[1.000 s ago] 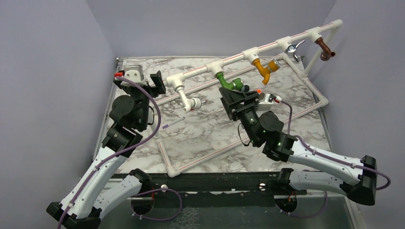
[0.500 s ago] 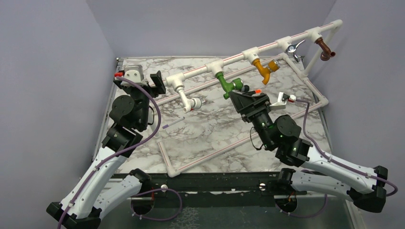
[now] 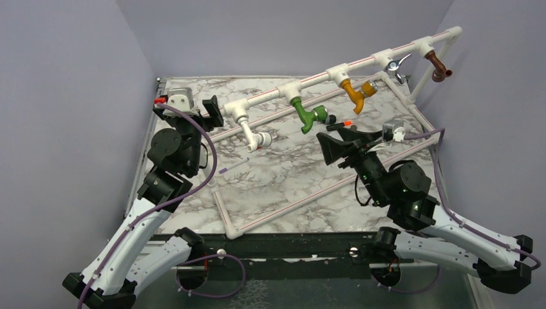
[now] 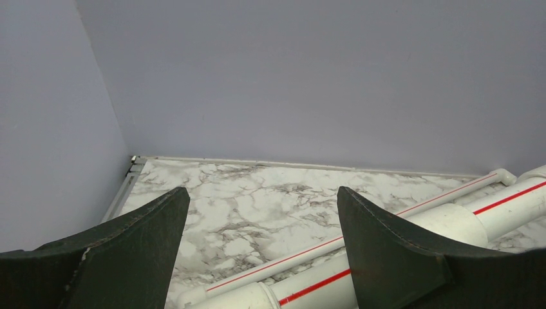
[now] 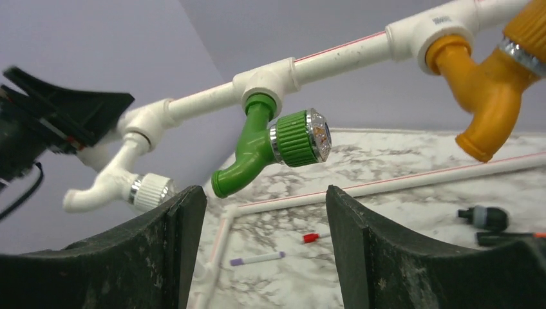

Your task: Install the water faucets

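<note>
Green faucet [image 5: 257, 145]: hangs from a white tee [image 5: 270, 78] on the pipe frame [image 5: 341, 55], spout pointing down. Its ribbed green knob has a silver face. It sits ahead of and above the gap between the fingers of the right gripper [image 5: 264, 199], clear of both.
Right gripper: jaws apart, nothing between them.
Left gripper [image 4: 262, 193]: jaws apart, nothing held. The frame's red-striped pipes run just beyond and below its right-hand finger; contact cannot be told.
White faucet [image 5: 122, 187]: left of the green one as seen from the right gripper, on the next fitting, with a ribbed white knob.
Yellow faucet [image 5: 489, 103]: right of the green one, on the next tee along, spout down.
Chrome faucet [image 3: 394, 65], brown faucet [image 3: 439, 66]: farther along the same raised pipe, well beyond the right gripper.
Surface: white marble-patterned table [image 3: 283, 180] with grey veins; the frame's lower pipes lie flat on it.
Loose bits on table: purple-tipped stick [image 5: 256, 259] and small red piece [image 5: 310, 237] beyond the right gripper, below the green faucet; small black part [image 5: 486, 217] beyond its right finger.
Room: plain lavender-grey walls [image 3: 290, 32] on three sides.
Writing: small marks on the tee above the yellow faucet, too small to read.
</note>
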Robot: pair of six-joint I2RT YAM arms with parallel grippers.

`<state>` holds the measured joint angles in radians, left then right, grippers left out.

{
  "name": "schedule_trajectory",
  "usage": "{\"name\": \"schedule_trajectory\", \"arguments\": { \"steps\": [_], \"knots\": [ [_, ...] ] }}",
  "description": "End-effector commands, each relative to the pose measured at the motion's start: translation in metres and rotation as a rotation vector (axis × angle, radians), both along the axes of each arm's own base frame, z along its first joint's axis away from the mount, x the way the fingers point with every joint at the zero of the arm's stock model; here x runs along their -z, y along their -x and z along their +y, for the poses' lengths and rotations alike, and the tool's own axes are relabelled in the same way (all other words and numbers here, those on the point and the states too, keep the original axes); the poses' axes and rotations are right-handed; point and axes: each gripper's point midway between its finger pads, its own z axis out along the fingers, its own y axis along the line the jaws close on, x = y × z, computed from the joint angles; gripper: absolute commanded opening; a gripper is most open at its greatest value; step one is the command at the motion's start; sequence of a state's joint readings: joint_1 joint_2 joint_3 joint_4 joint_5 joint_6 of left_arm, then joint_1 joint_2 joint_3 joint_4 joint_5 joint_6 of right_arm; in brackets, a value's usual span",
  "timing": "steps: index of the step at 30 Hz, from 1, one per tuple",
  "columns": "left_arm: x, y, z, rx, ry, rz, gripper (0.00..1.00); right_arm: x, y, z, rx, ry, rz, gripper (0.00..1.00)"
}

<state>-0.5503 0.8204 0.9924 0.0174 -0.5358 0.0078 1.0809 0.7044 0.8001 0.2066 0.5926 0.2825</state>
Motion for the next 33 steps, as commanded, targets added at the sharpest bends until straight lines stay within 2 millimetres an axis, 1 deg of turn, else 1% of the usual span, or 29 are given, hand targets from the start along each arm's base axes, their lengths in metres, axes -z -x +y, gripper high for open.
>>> {"name": "schedule_trajectory", "arguments": {
  "steps": [1, 3, 6, 10, 11, 13, 18, 25, 30, 33],
  "knots": [
    [0.037, -0.005, -0.019, 0.072, -0.079, 0.115, 0.85, -0.015, 0.015, 0.000, -0.053, 0.356, -0.283, 0.72],
    [0.038, -0.005, -0.019, 0.072, -0.081, 0.118, 0.85, -0.018, 0.025, 0.003, -0.093, 0.460, -0.409, 0.74],
    [0.038, -0.005, -0.019, 0.073, -0.081, 0.117, 0.85, -0.019, 0.033, 0.003, -0.115, 0.626, -0.551, 0.76],
    [0.038, -0.005, -0.020, 0.075, -0.078, 0.118, 0.85, -0.018, 0.038, 0.006, -0.137, 0.828, -0.689, 0.77],
    [0.038, -0.006, -0.021, 0.078, -0.079, 0.118, 0.85, -0.014, 0.037, 0.006, -0.142, 0.886, -0.714, 0.77],
    [0.039, -0.006, -0.021, 0.080, -0.080, 0.120, 0.85, -0.008, 0.034, 0.008, -0.136, 0.986, -0.760, 0.77],
    [0.039, -0.006, -0.021, 0.080, -0.080, 0.120, 0.85, -0.004, 0.028, 0.013, -0.112, 1.192, -0.901, 0.77],
    [0.039, -0.006, -0.021, 0.078, -0.080, 0.119, 0.85, -0.001, 0.005, 0.021, 0.011, 1.429, -1.005, 0.77],
    [0.038, -0.005, -0.020, 0.076, -0.079, 0.119, 0.85, -0.012, -0.009, 0.027, 0.152, 1.514, -1.070, 0.75],
    [0.039, -0.006, -0.020, 0.076, -0.080, 0.119, 0.85, -0.019, -0.016, 0.029, 0.220, 1.539, -1.073, 0.73]
  ]
}}
